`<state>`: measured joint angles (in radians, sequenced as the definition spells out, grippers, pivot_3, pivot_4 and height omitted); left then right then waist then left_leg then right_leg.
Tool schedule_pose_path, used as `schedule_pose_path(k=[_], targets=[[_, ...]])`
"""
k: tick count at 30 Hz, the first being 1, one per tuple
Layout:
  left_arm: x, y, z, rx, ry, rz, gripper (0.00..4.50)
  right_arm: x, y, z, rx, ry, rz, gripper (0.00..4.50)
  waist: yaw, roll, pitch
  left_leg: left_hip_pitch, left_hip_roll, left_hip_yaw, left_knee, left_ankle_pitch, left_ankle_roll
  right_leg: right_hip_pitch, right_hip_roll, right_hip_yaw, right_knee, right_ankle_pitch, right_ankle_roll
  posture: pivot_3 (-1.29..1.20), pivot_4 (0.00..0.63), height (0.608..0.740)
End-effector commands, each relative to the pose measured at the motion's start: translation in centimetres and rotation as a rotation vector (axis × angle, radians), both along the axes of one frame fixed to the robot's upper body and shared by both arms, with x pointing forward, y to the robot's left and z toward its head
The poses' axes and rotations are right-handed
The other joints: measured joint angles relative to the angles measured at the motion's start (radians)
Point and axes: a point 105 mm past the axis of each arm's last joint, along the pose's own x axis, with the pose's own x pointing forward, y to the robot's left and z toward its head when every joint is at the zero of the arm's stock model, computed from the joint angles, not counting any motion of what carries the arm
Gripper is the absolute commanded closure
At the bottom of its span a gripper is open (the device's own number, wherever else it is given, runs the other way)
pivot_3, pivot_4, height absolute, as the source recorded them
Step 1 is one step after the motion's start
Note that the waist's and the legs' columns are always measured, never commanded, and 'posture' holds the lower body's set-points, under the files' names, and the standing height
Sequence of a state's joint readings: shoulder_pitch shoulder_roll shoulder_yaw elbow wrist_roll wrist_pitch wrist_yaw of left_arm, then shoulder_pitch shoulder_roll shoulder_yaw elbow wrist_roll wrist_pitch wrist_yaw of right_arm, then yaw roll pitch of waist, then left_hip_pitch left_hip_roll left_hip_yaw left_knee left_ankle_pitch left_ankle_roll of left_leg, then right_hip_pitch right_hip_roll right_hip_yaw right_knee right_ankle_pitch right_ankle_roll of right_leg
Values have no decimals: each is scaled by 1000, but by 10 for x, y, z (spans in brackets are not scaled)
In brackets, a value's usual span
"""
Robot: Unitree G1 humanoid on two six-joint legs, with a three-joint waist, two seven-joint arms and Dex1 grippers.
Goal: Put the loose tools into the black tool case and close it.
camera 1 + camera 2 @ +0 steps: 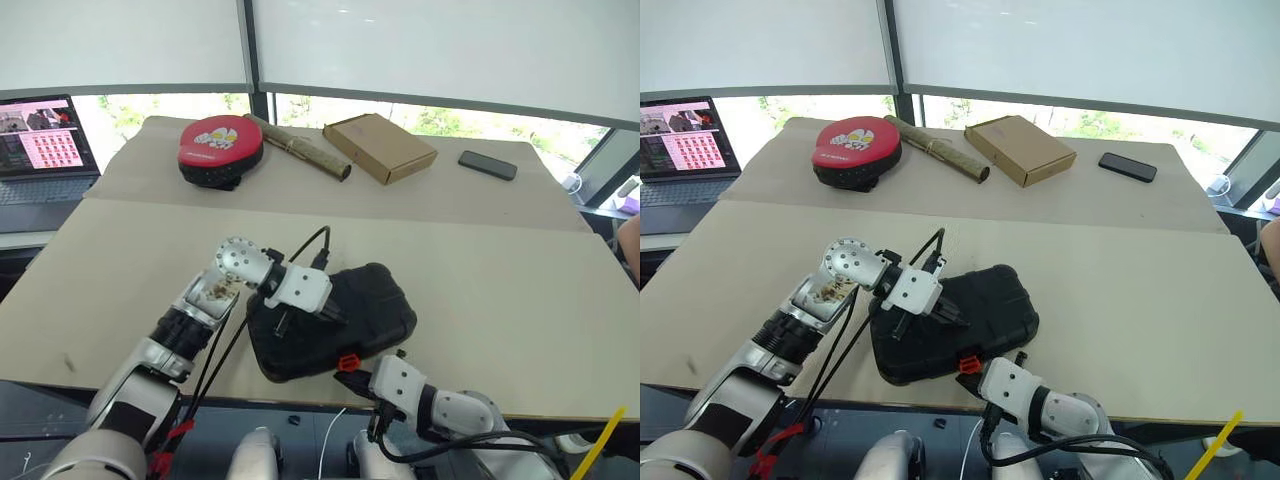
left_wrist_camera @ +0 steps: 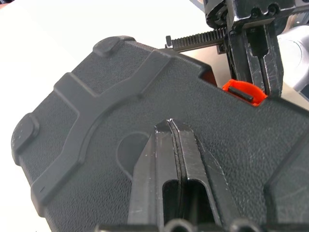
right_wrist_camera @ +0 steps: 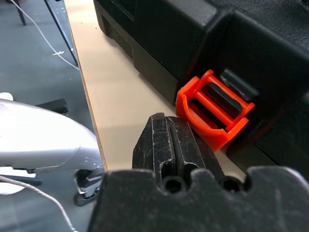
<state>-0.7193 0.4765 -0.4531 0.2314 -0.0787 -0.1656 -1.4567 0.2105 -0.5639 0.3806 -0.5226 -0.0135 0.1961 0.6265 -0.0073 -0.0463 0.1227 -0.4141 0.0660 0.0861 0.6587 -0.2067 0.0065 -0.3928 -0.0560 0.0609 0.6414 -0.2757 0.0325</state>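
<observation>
Bare table (image 1: 500, 270) right of case (image 1: 375, 300) — unobstructed

At the table's far side you have a red-and-black round pad (image 1: 220, 150), a rolled mat (image 1: 298, 147), a flat cardboard box (image 1: 380, 147), a phone (image 1: 487, 165), and a laptop (image 1: 42, 150) off to the left.

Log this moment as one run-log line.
black tool case lid down | left gripper shut, on lid | right gripper shut, at orange latch

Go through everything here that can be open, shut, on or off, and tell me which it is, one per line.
black tool case: lid down, shut
orange latch: sticking out, looks unfastened
left gripper: shut, resting on the lid
right gripper: shut, right beside the latch
laptop: open, screen lit
cardboard box: closed
phone: screen dark
</observation>
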Motion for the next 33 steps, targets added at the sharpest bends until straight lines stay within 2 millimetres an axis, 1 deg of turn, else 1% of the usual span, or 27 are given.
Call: schedule_pose_path(k=[1, 6, 9, 12, 16, 18, 20, 23, 28, 33], targets=[[-14, 7, -43, 161, 96, -30, 4458, 14, -15, 42, 44, -194, -70, 4500, 0, 0, 0, 0, 0, 0, 0, 0, 0, 0, 0, 0, 0, 0, 0, 0, 150, 740], [-16, 6, -46, 167, 92, -42, 4458, 4, -18, 54, 50, -205, -54, 4500, 2, 0, 0, 0, 0, 0, 0, 0, 0, 0, -1, 0, 0, 0, 0, 0, 150, 740], [-15, 5, -46, 164, 91, -42, 4458, 2, -18, 58, 63, -194, -57, 4500, 1, 0, 0, 0, 0, 0, 0, 0, 0, 0, -1, 0, 0, 0, 0, 0, 150, 740], [-12, 4, -45, 159, 85, -37, 4458, 0, -20, 56, 35, -163, -49, 4500, 1, 0, 0, 0, 0, 0, 0, 0, 0, 0, 0, 0, 0, 0, 0, 0, 150, 740], [-3, 4, -37, 138, 82, -6, 4458, 1, -31, 53, 6, -120, -77, 4500, 3, 0, 0, 0, 0, 0, 0, 0, 0, 0, -1, 0, 0, 0, 0, 0, 150, 740], [3, 5, -31, 123, 84, 20, 4458, 4, -42, 50, -36, -114, -99, 4500, 8, 0, 0, 0, -1, 0, 0, 0, 0, 1, -2, 0, -1, 0, 0, 0, 150, 740], [7, 8, -24, 112, 81, 41, 4458, 12, -54, 47, -83, -122, -139, 4500, 10, 0, 0, 0, -1, 0, 0, 0, 0, 0, -2, 0, -1, 0, 0, 0, 150, 740], [10, 10, -17, 102, 80, 56, 4458, 24, -65, 47, -103, -132, -184, 4500, 9, 0, 0, 0, -1, 0, 0, 0, 0, 0, -2, 1, -1, 0, 0, 0, 150, 740], [12, 12, -13, 95, 78, 66, 4458, 36, -71, 46, -109, -131, -216, 4500, -3, 1, 1, 0, -1, 0, 0, 0, 0, -1, -1, 1, 0, 1, -1, 0, 150, 740], [12, 10, -14, 88, 76, 70, 4458, 52, -69, 54, -57, -176, -266, 4500, -7, 1, 1, -1, 0, 0, 0, 0, 0, -2, 0, 1, 0, 1, -1, 0, 150, 740]])
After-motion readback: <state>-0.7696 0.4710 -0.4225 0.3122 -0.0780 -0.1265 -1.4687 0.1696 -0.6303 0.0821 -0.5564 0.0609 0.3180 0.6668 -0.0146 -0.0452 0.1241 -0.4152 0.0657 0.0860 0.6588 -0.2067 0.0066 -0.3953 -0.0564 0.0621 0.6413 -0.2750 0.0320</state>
